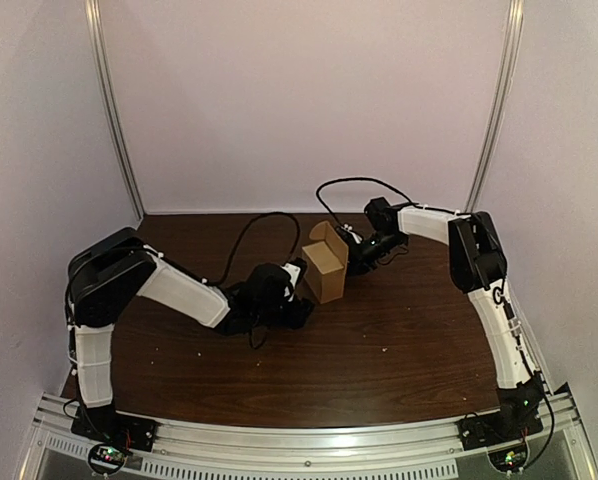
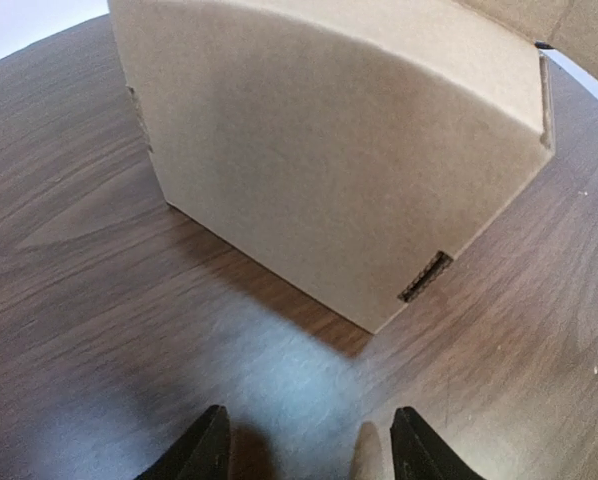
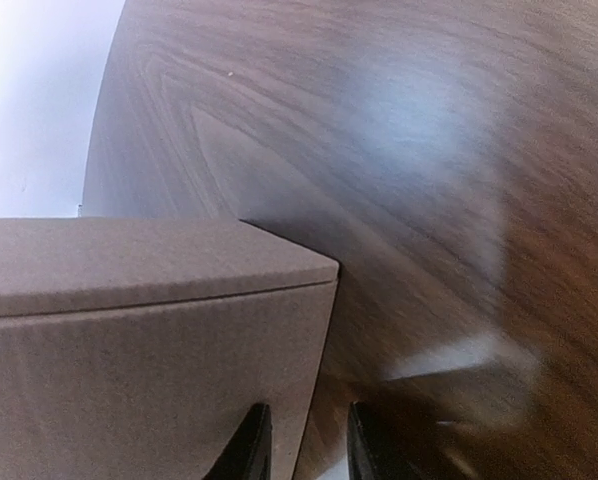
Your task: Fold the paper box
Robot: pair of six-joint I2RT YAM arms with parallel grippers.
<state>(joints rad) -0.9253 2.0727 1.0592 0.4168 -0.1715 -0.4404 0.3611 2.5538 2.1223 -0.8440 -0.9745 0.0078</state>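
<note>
Mid-back on dark wooden desk [image 1: 379,350]: small brown cardboard box [image 1: 326,268], top open | left gripper [image 2: 309,440] apart, just short of box side | right gripper [image 3: 304,440] narrow at box corner, cannot tell if clamped | brace left side, fold top slowly

Ahead of the left gripper [image 2: 304,445], the paper box [image 2: 329,170] is running off the wrist view's upper edge, with only the fingertips [image 2: 211,445] showing. Beside the right gripper [image 3: 301,445], the paper box is extending past the left and bottom edges. Whether those jaws are pinching its wall is proving impossible to tell.
</note>
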